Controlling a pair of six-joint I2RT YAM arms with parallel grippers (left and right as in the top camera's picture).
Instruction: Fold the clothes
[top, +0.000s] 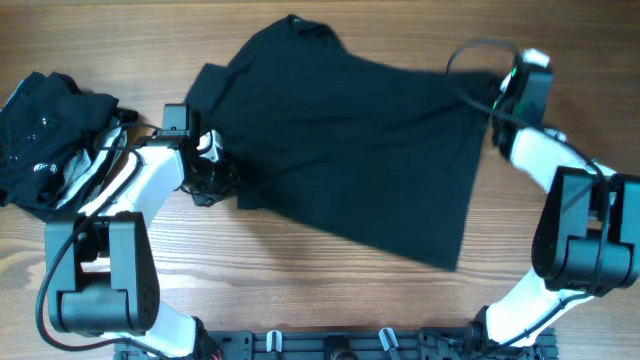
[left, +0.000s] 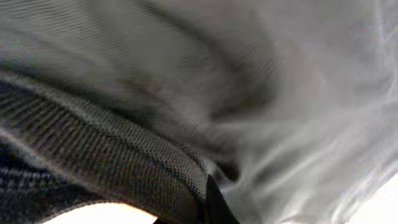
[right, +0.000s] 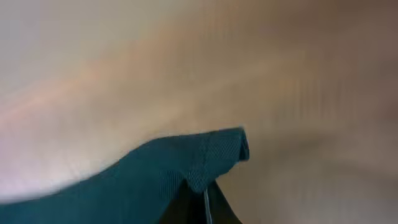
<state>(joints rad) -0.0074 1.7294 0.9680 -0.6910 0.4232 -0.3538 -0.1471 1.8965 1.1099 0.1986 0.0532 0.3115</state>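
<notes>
A black T-shirt (top: 350, 140) lies spread across the middle of the wooden table, stretched between both arms. My left gripper (top: 213, 172) is at its left edge, shut on a bunched fold of the shirt; the left wrist view is filled with its fabric (left: 186, 93). My right gripper (top: 503, 95) is at the shirt's far right corner, shut on the hem; the right wrist view shows that corner (right: 205, 158) pinched between the fingers (right: 205, 196). A pile of other black clothes with grey-white trim (top: 45, 125) sits at the far left.
The bare wooden table (top: 330, 290) extends in front of the shirt. The arm bases stand at the front left (top: 100, 290) and front right (top: 580, 250). A black cable (top: 470, 55) loops above the right gripper.
</notes>
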